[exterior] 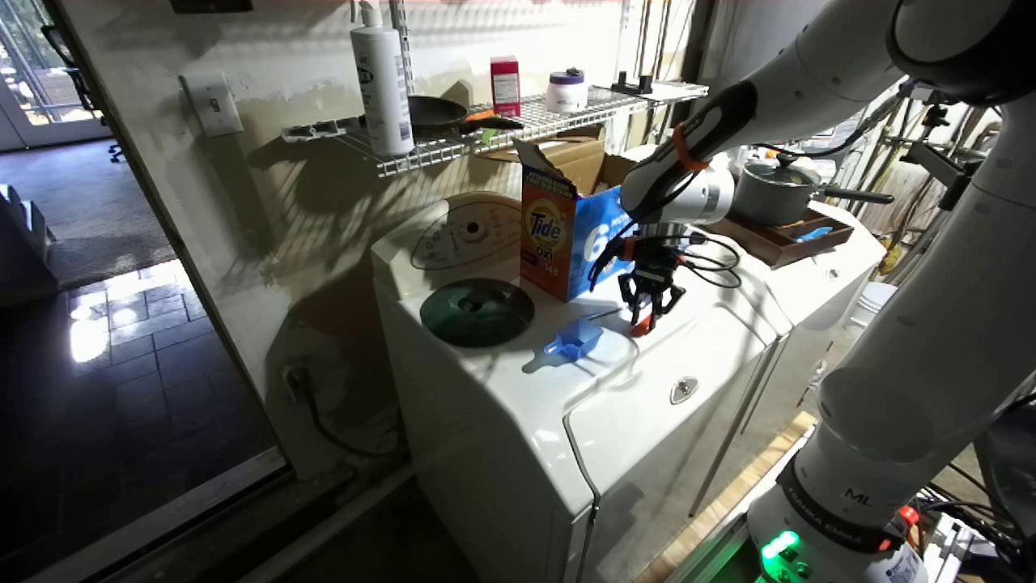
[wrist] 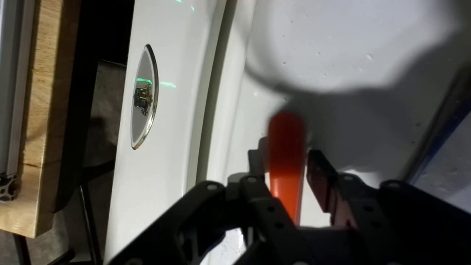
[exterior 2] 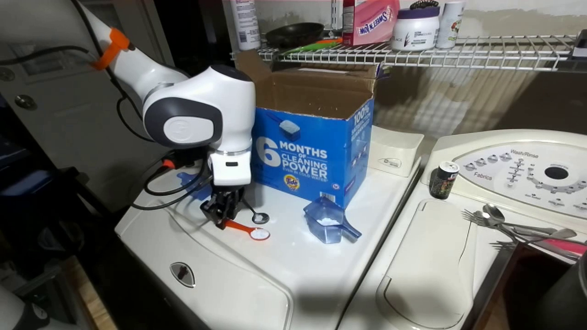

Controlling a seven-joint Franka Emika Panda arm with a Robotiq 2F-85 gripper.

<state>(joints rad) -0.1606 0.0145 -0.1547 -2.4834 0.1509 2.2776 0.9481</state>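
My gripper (wrist: 286,162) points down at the white appliance top (exterior 2: 293,261), its fingers slightly apart around the handle of an orange spoon (wrist: 287,147). Narrow gaps show beside that handle in the wrist view, so it does not look clamped. In an exterior view, the orange spoon (exterior 2: 260,234) lies on the surface with white powder in its bowl. Close by is a dark metal spoon (exterior 2: 260,218), also holding powder, partly behind the gripper. A translucent blue scoop (exterior 2: 326,222) with white powder stands to the right. Another blue scoop (exterior: 576,338) sits on the gripper's opposite side.
An open Tide box (exterior 2: 316,151) stands behind the spoons, below a wire shelf (exterior 2: 486,52). A dark green disc (exterior: 477,312) lies near the appliance's end. The neighbouring appliance carries a black can (exterior 2: 444,180), cutlery (exterior 2: 497,220) and a pot (exterior: 775,194) on a wooden tray.
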